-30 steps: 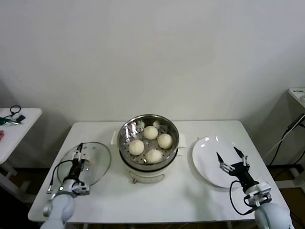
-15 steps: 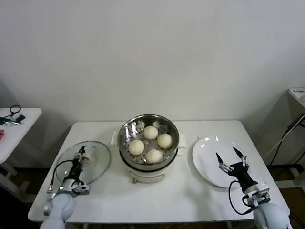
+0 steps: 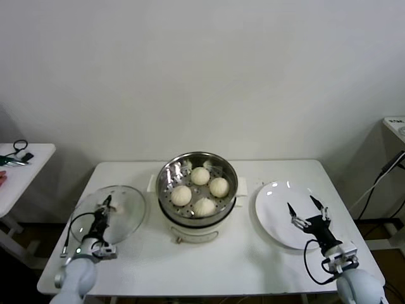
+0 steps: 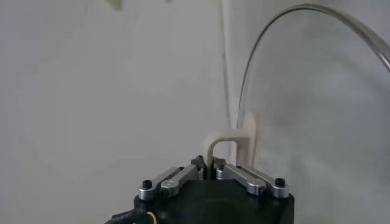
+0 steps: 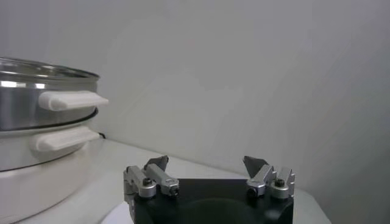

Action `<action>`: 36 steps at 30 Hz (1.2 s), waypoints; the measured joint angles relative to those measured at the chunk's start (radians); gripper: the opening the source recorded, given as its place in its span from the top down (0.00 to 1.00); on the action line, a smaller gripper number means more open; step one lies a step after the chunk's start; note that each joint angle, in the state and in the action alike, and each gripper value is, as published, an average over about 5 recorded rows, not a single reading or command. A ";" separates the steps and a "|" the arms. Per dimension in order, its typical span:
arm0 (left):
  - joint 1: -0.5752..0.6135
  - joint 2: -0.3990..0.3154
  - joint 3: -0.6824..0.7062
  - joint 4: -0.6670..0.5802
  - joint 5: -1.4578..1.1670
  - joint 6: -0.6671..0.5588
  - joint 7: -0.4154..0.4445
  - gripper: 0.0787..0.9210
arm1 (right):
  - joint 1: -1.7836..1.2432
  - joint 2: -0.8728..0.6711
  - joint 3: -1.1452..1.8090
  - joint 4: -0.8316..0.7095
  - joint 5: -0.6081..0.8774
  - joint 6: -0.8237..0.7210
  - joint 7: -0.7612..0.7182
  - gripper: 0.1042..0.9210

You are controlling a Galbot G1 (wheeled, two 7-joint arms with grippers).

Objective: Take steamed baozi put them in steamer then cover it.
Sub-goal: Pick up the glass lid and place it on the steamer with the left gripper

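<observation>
Four cream-white baozi (image 3: 200,187) sit in the steel steamer (image 3: 169,172) on its cream pot base at the table's middle. The steamer also shows in the right wrist view (image 5: 36,103). The glass cover (image 3: 123,212) is at the table's left, tilted up off the table. My left gripper (image 3: 105,206) is shut on its cream bar handle (image 4: 226,145), with the cover's metal rim (image 4: 268,33) curving past. My right gripper (image 3: 307,213) is open and empty above the white plate (image 3: 276,221).
A side table (image 3: 19,171) with scissors stands at the far left. Another surface edge (image 3: 395,125) and a cable show at the far right. A white wall is behind the table.
My left gripper has shut on the handle of the cover, which has tilted and shifted. The right arm has not moved.
</observation>
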 measured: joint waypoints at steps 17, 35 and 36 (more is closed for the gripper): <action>0.201 0.058 0.006 -0.350 -0.073 0.183 -0.010 0.92 | 0.029 -0.004 -0.019 -0.022 -0.012 0.003 -0.001 0.12; 0.300 0.248 0.152 -0.715 -0.205 0.547 -0.006 0.92 | 0.086 -0.007 -0.073 -0.054 -0.041 -0.009 0.011 0.12; 0.292 0.263 0.171 -0.723 -0.213 0.566 -0.001 0.92 | 0.091 -0.006 -0.078 -0.056 -0.043 -0.011 0.012 0.12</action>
